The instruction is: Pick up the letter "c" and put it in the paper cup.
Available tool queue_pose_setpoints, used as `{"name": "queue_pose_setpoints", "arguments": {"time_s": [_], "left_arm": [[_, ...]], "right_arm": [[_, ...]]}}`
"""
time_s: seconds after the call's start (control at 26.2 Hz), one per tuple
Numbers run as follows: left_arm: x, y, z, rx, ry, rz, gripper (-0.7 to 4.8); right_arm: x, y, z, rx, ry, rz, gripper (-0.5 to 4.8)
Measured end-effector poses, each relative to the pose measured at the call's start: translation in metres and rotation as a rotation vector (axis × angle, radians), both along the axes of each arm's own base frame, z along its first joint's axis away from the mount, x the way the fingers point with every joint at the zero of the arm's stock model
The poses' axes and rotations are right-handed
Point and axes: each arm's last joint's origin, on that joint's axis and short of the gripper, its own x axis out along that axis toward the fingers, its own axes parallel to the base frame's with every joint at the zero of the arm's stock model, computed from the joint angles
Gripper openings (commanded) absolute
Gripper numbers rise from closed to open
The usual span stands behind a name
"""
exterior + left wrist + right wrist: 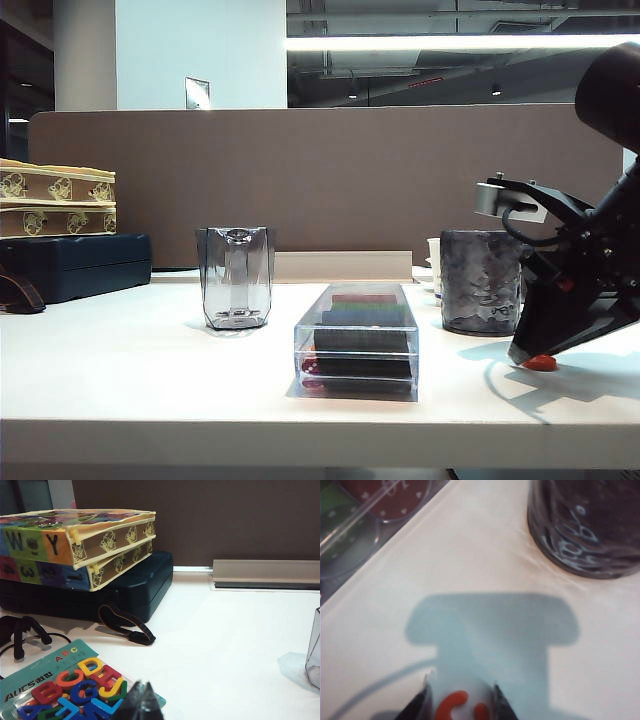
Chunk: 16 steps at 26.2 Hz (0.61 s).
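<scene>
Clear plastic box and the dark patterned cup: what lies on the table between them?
Nothing: bare white table separates the clear plastic box from the dark patterned cup, shown in the exterior and right wrist views.

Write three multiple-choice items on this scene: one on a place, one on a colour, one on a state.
1. In the exterior view, where does the dark mug stand from the clear box?
A. to its left
B. to its right
C. on top of it

2. What colour is the letter "c"?
A. blue
B. green
C. orange-red

3. What state is the letter "c" in?
A. lying on the table between the right tool fingers
B. inside the mug
C. held by the left tool

Key:
1. B: the mug stands right of the box and farther back.
2. C: its curve shows orange-red in the right wrist view.
3. A: the right tool is down at the table with a finger on each side of the letter. The left tool hangs over a pack of coloured letters, far from it.
</scene>
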Motion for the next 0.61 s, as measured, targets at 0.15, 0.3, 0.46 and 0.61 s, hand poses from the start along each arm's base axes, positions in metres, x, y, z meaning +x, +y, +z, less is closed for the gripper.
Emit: {"name": "queue_pose_setpoints", "arguments": {"time_s": [0.15, 0.3, 0.46, 0.61], "left_arm": [[0.0, 0.0, 0.0, 0.0, 0.0, 0.0, -0.06], [0.0, 0.0, 0.0, 0.0, 0.0, 0.0, -0.06], [0.0, 0.0, 0.0, 0.0, 0.0, 0.0, -0.06], [0.0, 0.0, 0.0, 0.0, 0.0, 0.0, -0.06]], "right_arm": [[0.003, 0.0, 0.003, -0.028, -0.004, -0.021, 2.12], [0.007, 0.001, 0.01, -0.027, -0.013, -0.023, 2.12], [0.004, 0.0, 0.013, -0.031, -0.002, -0.023, 2.13], [-0.004, -0.003, 0.015, -0.05, 0.051, -0.021, 2.12]]}}
